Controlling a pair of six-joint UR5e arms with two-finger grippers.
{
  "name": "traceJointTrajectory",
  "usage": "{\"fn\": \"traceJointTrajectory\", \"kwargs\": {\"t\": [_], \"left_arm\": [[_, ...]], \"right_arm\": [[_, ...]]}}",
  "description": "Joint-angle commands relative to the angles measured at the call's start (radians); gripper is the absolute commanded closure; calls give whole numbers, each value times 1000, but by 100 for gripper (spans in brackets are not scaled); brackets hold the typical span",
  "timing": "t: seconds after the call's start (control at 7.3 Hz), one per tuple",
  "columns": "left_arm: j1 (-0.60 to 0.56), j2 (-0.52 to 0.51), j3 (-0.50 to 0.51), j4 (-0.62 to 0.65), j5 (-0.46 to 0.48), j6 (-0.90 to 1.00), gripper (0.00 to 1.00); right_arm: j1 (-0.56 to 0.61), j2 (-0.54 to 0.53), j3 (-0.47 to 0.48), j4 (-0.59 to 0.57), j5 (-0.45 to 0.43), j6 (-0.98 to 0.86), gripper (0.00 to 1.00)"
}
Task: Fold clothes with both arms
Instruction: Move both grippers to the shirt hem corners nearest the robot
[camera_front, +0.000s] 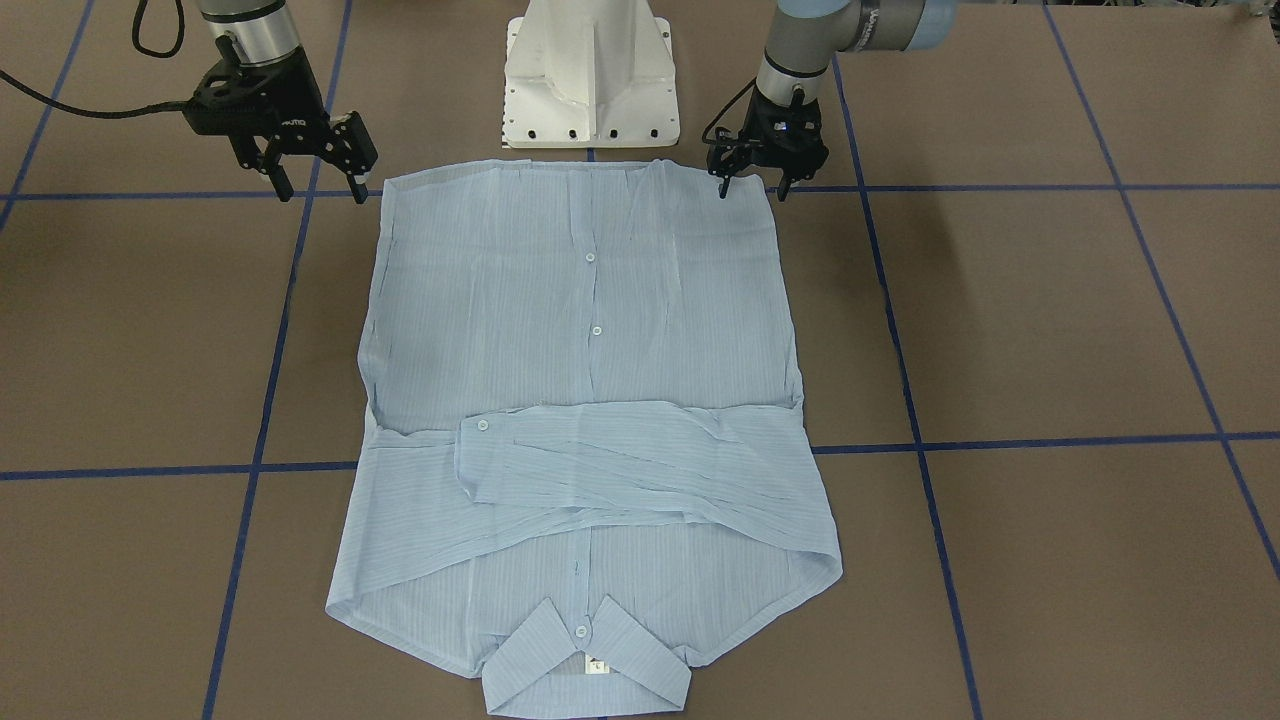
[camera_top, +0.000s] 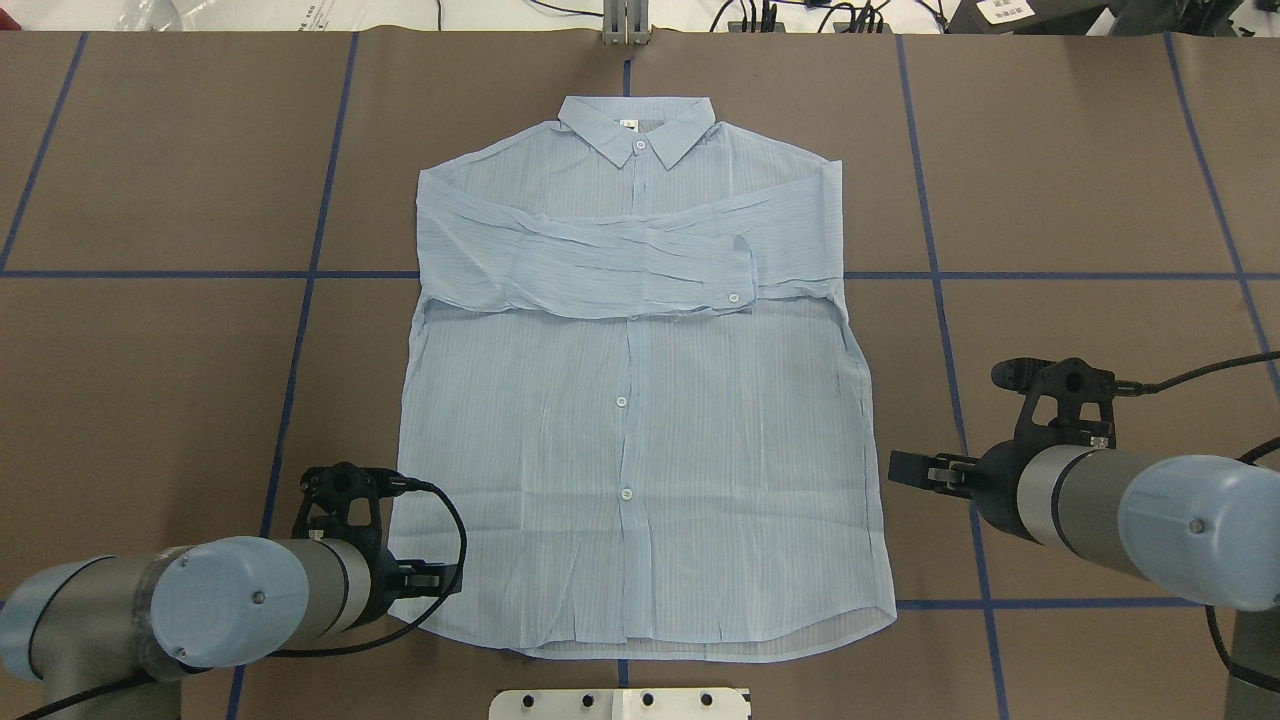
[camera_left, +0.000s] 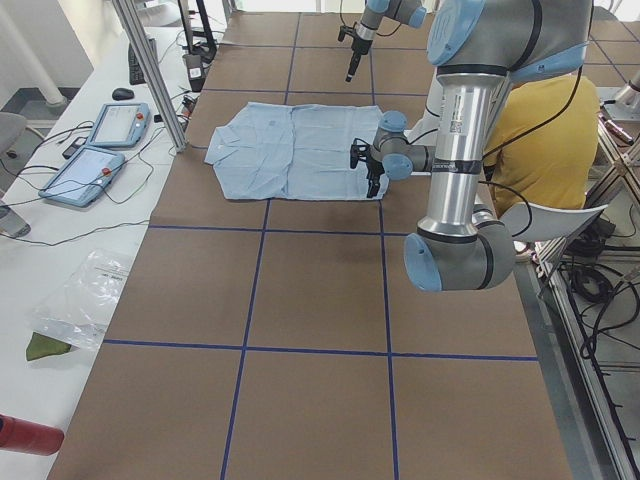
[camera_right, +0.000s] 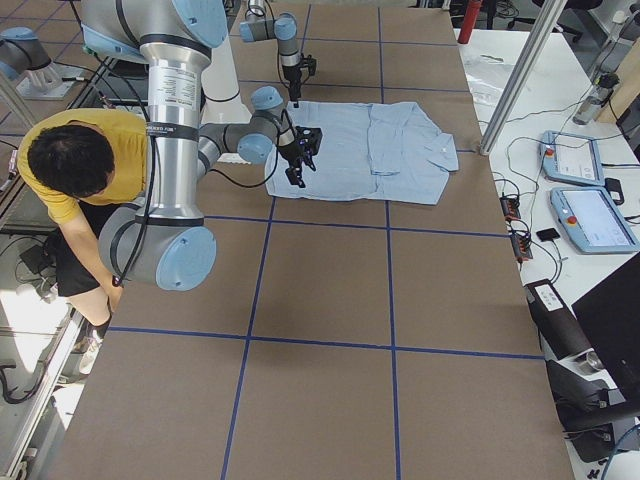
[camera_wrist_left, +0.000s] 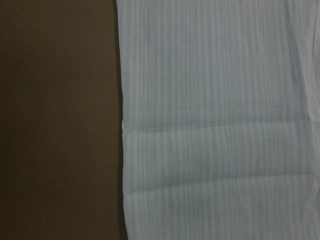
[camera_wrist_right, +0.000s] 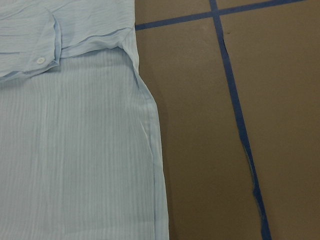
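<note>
Folded sleeves (camera_front: 640, 460) cover the shirt (camera_front: 500, 300) across the chest. The neck label's (camera_front: 597, 664) print is too small to read. The pedestal (camera_front: 590, 80), left arm (camera_front: 860, 25) and right arm (camera_front: 250, 30) run off the front view's top edge. In the left side view the left arm hides part of a person (camera_left: 550, 140).

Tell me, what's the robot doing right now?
Left gripper open over shirt hem corner. Right gripper open beside it. Shirt flat, sleeves folded across. Nothing blocking.

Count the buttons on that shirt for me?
4: one at the collar, one on the cuff, two down the front. Folded sleeves may hide more.
</note>
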Motion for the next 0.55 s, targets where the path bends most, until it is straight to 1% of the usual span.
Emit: {"fn": "traceJointTrajectory", "kwargs": {"t": [0.0,0.27,0.41], "left_arm": [[29,2,1,6,5,-26,37],[49,-1,0,53,7,-45,37],[50,-1,0,55,7,-49,44]], "right_arm": [[-4,1,0,2,0,0,0],[-7,2,0,2,0,0,0],[-8,2,0,2,-1,0,0]]}}
